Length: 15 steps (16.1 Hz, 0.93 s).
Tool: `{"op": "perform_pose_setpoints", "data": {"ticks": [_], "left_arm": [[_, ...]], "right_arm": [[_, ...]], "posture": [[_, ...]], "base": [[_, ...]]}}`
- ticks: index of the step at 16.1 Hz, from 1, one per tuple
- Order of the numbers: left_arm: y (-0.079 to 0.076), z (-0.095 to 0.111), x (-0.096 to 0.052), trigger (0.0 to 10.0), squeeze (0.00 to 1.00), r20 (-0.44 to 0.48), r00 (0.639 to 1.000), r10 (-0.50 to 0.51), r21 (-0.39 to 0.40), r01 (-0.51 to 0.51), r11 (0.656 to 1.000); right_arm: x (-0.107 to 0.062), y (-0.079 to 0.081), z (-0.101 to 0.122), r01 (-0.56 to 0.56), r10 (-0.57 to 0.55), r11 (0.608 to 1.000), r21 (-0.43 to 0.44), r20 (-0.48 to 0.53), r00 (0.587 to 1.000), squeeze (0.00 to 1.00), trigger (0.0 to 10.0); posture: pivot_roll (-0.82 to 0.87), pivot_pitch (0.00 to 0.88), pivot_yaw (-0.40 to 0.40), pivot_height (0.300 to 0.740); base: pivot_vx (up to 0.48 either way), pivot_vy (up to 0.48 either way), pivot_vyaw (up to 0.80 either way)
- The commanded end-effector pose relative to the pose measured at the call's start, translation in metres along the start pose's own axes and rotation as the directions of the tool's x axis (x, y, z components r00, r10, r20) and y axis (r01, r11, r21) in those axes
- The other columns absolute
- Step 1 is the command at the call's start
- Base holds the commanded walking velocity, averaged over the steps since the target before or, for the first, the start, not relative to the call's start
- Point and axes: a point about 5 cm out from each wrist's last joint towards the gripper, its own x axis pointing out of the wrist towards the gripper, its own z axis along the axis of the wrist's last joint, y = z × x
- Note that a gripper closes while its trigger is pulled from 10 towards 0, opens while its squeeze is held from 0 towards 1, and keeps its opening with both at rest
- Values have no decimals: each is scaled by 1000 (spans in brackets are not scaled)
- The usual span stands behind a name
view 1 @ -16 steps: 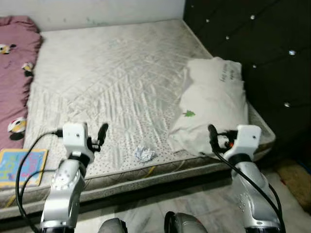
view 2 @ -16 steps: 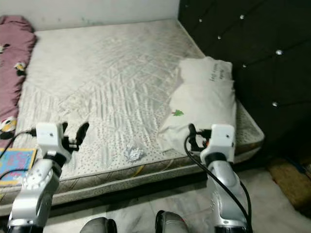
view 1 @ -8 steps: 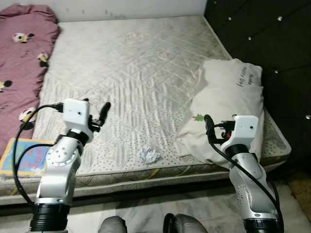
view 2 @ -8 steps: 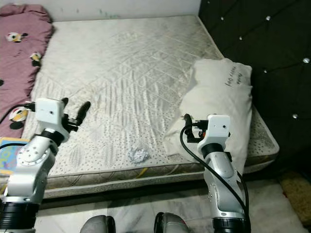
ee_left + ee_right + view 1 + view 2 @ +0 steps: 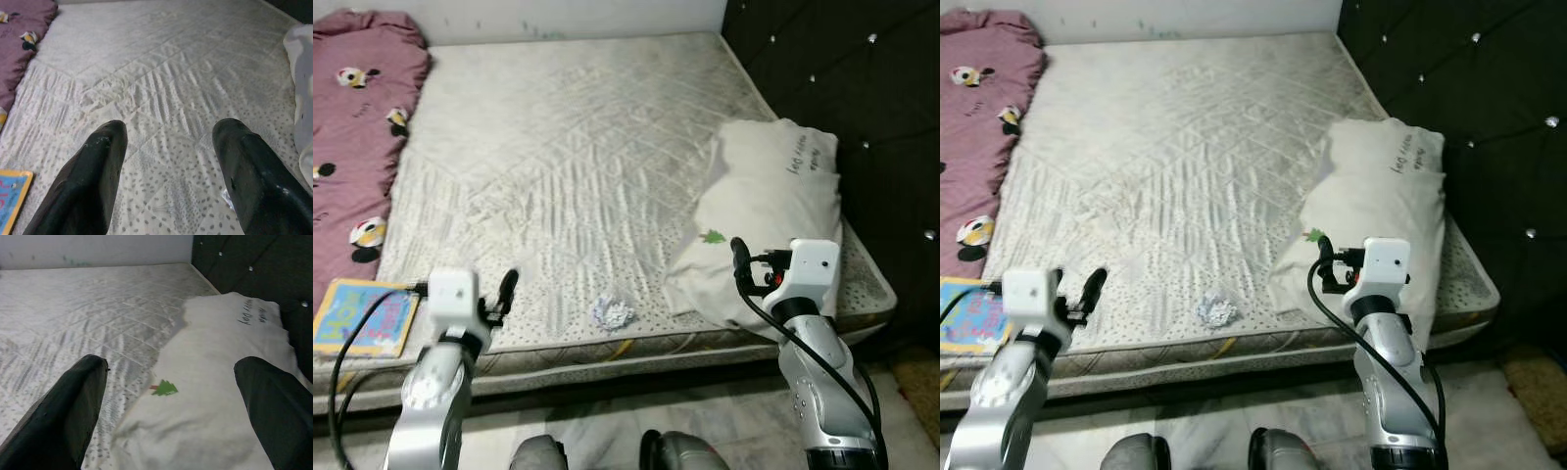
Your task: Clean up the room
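A crumpled white paper wad [image 5: 612, 311] lies on the bare quilted mattress [image 5: 578, 147], close to its near edge. My left gripper [image 5: 1077, 286] hovers open over that edge, to the left of the wad and apart from it. In the left wrist view its fingers [image 5: 100, 161] are spread with nothing between them. My right gripper [image 5: 744, 269] is open too, just in front of the near end of a white pillow [image 5: 769, 215] with a small green tree print [image 5: 165, 388]. It holds nothing.
A pink blanket [image 5: 352, 117] with cartoon prints lies along the mattress's left side. A colourful book [image 5: 367, 318] sits at the near left corner. A black tufted headboard [image 5: 862, 88] stands on the right. Pale floor tiles run below the bed's edge.
My left arm has dropped and drawn back toward the mattress's near edge. The right gripper has hardly moved. The camera swung since the oldest frames.
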Motion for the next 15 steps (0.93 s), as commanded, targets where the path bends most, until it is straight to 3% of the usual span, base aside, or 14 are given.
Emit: {"op": "perform_pose_setpoints", "data": {"ticks": [1, 10, 15], "left_arm": [[-2, 9, 1, 10000, 0, 44, 999, 7, 7, -7, 1000], [-10, 19, 12, 10000, 0, 92, 996, -2, -39, 6, 999], [-10, 19, 13, 10000, 0, 90, 996, 12, -35, -9, 999]], "right_arm": [[-3, -3, 1, 14, -14, 1000, -6, 2, 1000, 0, 10000], [-3, 3, 1, -43, 44, 998, -47, 16, 999, 0, 10000], [-3, 3, 0, -43, 44, 999, -18, 18, 999, 0, 10000]], "posture": [[19, 100, -29, 740], [9, 102, -26, 740], [12, 100, -26, 740]], "base": [[0, 0, 0], [0, 0, 60], [0, 0, 110]]}}
